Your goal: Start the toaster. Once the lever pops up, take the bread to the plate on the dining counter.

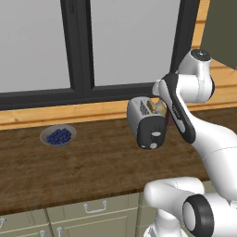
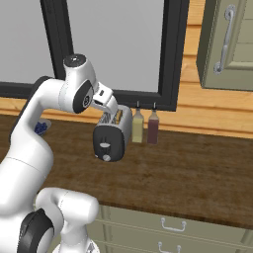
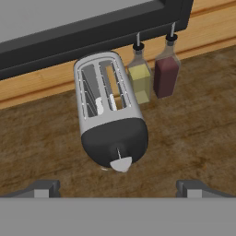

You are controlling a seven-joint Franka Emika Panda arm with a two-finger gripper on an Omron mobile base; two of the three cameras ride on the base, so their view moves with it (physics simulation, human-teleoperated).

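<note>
The toaster [image 3: 110, 110] stands on the counter [image 3: 193, 138] by the window, two bottles [image 3: 152, 76] just beside it. Its long axis runs from the window toward the hand [image 3: 117, 186], dark end panel nearest. The lever [image 3: 120, 163] sits on that panel, just ahead of the hand's wide-open, empty fingers. Bread [image 3: 112, 85] sits in one slot.

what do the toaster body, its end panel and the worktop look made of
Toaster: body looks like brushed steel, pale grey with a soft sheen. Its end panel looks like dark matte plastic, black and without glare, though it could be coated metal. Worktop: seems wood, brown with visible grain streaks.
</note>
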